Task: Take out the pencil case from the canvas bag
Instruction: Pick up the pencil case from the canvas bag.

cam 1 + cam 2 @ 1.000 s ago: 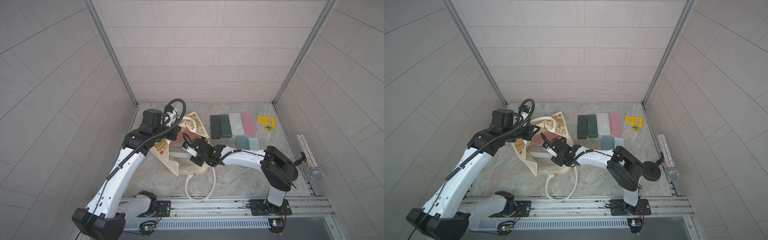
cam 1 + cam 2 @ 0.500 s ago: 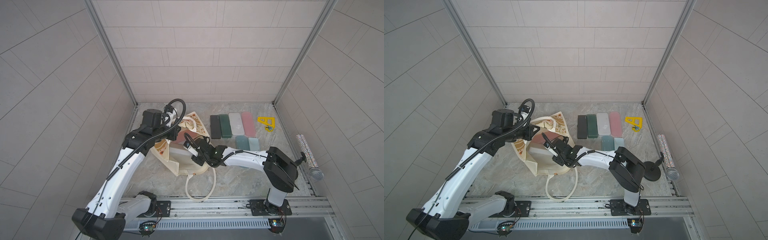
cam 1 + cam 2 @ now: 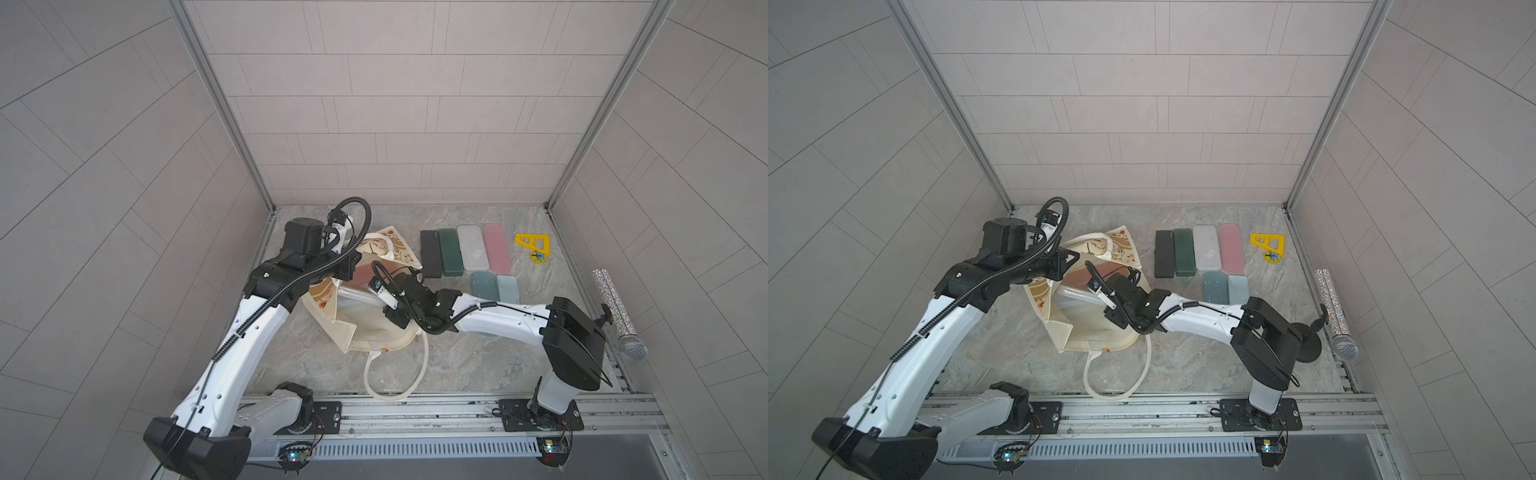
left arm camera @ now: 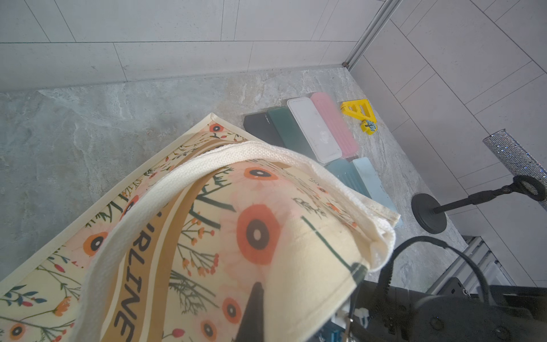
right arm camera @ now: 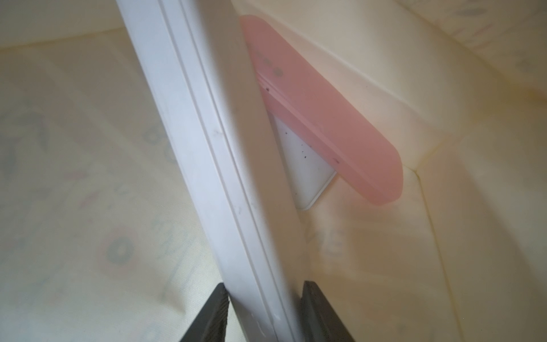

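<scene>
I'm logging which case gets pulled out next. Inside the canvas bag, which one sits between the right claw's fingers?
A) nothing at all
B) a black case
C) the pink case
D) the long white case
D: in the right wrist view the right claw has its dark fingers on either side of the long white case, with the pink case behind it inside the canvas bag.

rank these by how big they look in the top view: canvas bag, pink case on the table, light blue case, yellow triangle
1. canvas bag
2. pink case
3. light blue case and yellow triangle: about alike, no clear order
</scene>
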`<state>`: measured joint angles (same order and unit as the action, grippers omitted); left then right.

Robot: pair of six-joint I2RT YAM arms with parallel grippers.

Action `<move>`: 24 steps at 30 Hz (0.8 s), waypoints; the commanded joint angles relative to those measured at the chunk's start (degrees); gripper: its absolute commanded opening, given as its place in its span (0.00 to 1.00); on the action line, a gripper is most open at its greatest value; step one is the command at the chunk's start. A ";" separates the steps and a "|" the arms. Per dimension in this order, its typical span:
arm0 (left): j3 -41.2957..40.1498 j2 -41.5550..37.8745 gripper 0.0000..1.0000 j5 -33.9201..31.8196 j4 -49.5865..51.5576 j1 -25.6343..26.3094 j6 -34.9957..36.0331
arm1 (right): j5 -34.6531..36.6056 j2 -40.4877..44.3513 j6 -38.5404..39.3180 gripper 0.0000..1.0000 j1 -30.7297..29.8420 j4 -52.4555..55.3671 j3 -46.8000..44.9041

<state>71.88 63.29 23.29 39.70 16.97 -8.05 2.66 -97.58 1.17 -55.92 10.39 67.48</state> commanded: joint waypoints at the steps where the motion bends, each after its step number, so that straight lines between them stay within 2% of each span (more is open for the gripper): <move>1: 2.22 -1.68 0.00 -1.18 -1.56 0.19 -0.45 | 1.66 3.51 -3.24 0.43 0.02 2.34 -0.23; 11: 2.11 -1.71 0.00 -0.81 -1.82 0.12 -0.80 | -1.86 1.46 -7.12 0.41 -0.01 11.12 3.41; 20: 2.11 -1.90 0.00 -0.02 -1.85 0.17 -1.11 | -1.04 -3.71 -0.44 0.60 0.02 5.62 4.19; 24: 2.15 -1.87 0.00 0.35 -1.91 0.17 -1.20 | -0.06 -5.66 2.54 0.61 -0.15 3.90 5.40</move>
<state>71.90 63.18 22.63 39.77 17.23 -8.32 1.21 -102.32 0.62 -55.94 16.62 71.44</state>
